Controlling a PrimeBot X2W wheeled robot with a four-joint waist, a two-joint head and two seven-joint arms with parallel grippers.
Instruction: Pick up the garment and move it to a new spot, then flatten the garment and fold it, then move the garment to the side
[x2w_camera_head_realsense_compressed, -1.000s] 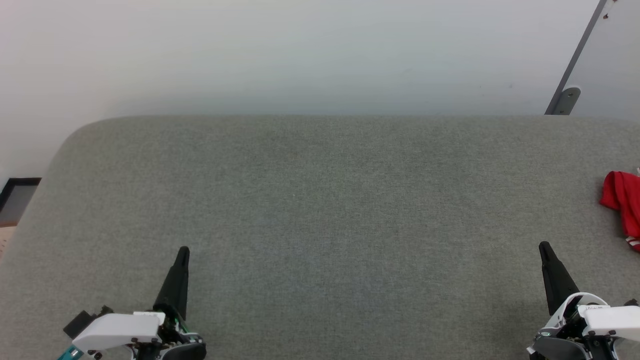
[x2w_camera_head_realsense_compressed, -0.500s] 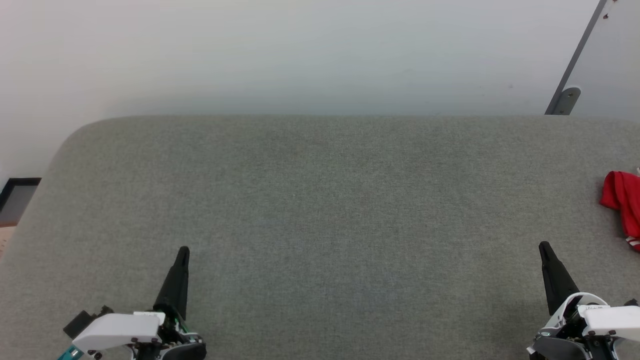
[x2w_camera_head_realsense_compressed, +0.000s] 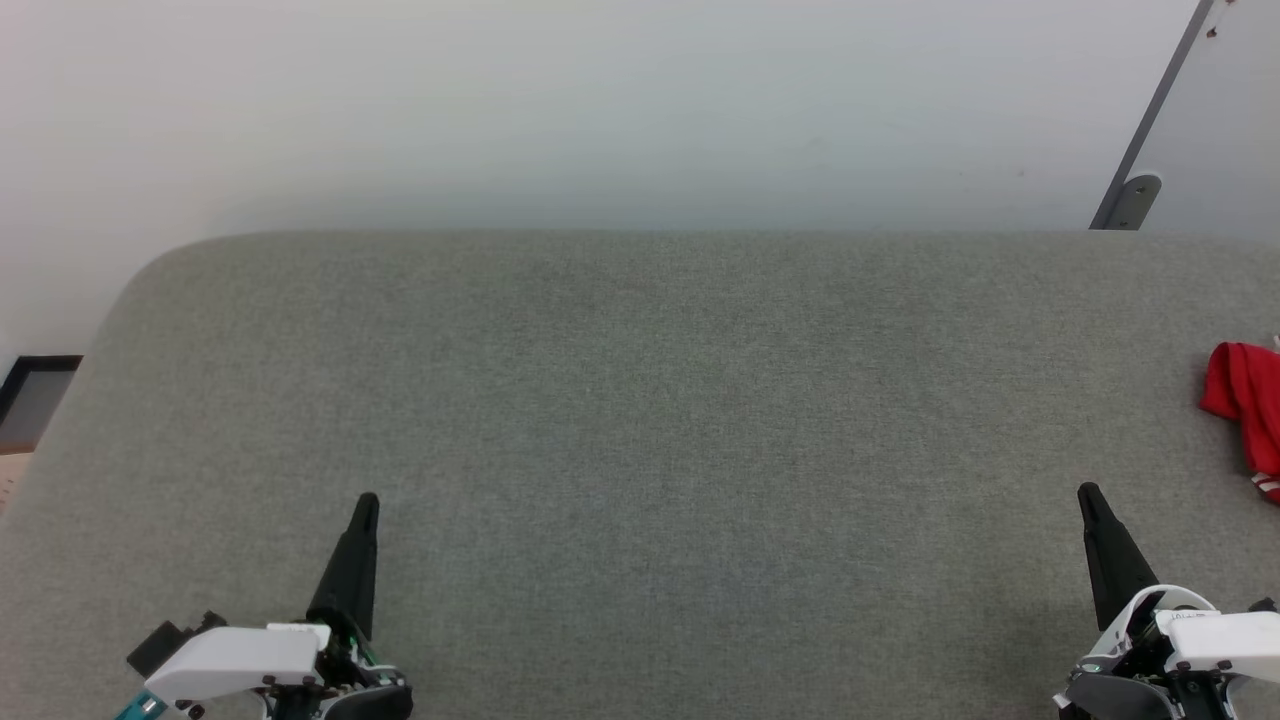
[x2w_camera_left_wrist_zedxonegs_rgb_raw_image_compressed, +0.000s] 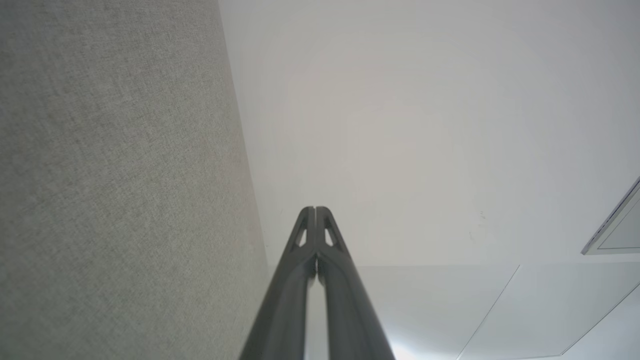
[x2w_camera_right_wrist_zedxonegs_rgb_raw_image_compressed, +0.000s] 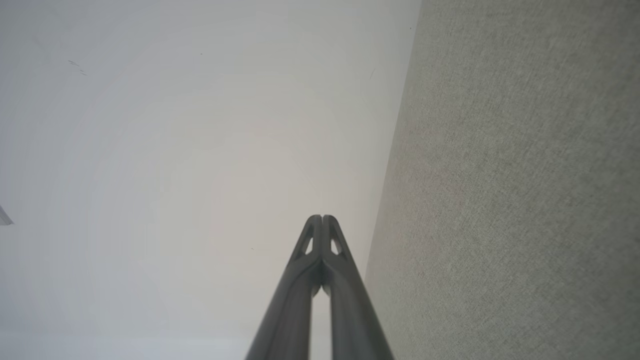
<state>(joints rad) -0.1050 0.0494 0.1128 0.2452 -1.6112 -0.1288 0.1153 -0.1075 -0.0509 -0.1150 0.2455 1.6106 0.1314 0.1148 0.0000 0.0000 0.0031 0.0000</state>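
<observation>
Two hands, both w/ fingers pressed together: left hand (x2w_camera_head_realsense_compressed: 366, 500) low left, right hand (x2w_camera_head_realsense_compressed: 1087, 492) low right. Red shirt (x2w_camera_head_realsense_compressed: 1246, 395) lies bunched on counter (x2w_camera_head_realsense_compressed: 640, 400), far right, apart from right hand.

You have a flecked grey-green surface (x2w_camera_head_realsense_compressed: 640, 400), the garment (x2w_camera_head_realsense_compressed: 1243, 390) at its right edge bright red with red-and-white striped trim, the left gripper (x2w_camera_head_realsense_compressed: 366, 500) and right gripper (x2w_camera_head_realsense_compressed: 1087, 490) at its near edge black-fingered on white housings, a pale wall (x2w_camera_head_realsense_compressed: 600, 100) behind.

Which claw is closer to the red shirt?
The right claw, at lower right; the red shirt lies near it, far from the left claw.
</observation>
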